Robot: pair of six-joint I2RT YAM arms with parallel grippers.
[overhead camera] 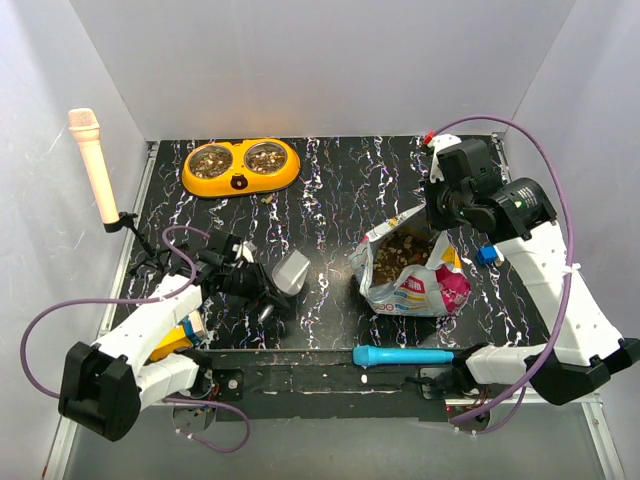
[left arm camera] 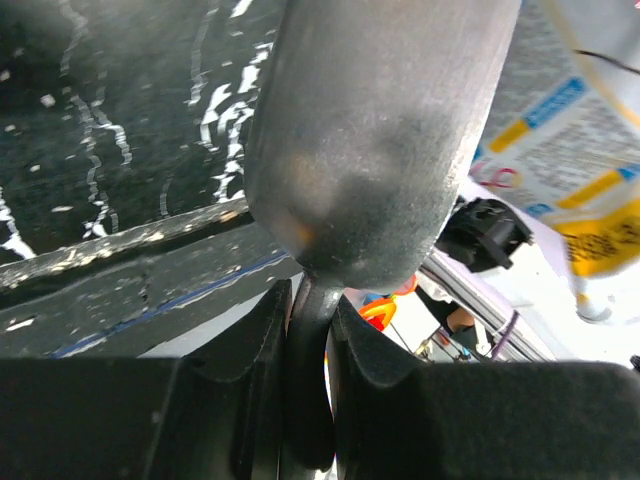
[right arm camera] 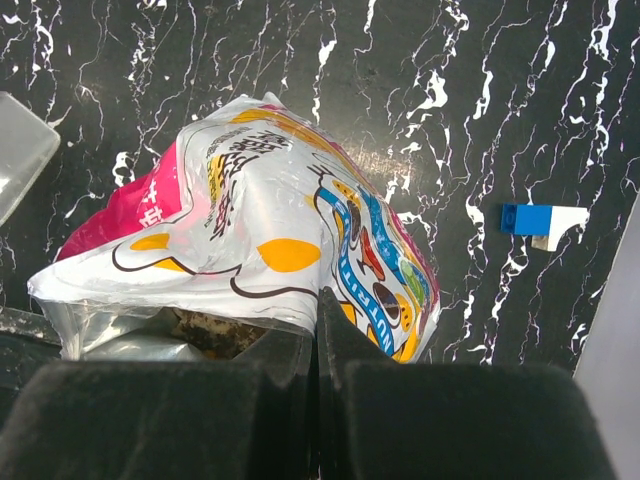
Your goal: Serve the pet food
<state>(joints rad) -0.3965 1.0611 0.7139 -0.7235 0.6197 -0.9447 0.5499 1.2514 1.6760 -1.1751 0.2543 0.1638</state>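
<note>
Both bowl [overhead camera: 240, 182] cups held pet food [overhead camera: 211, 161]; more scooping maybe remained. Saw left gripper [left arm camera: 310, 312] clenched on scoop [left arm camera: 370, 140], right gripper [right arm camera: 318, 322] pinching pouch [right arm camera: 280, 215] rim.

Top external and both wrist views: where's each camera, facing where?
Top external: above, behind the bases, looking down on table; left arm, right arm show.
Left wrist: on left arm, looks along left gripper, shut on handle of metal scoop.
Right wrist: on right arm, looks down past right gripper, shut on pouch rim.
Shared: pouch shows in all three.
</note>
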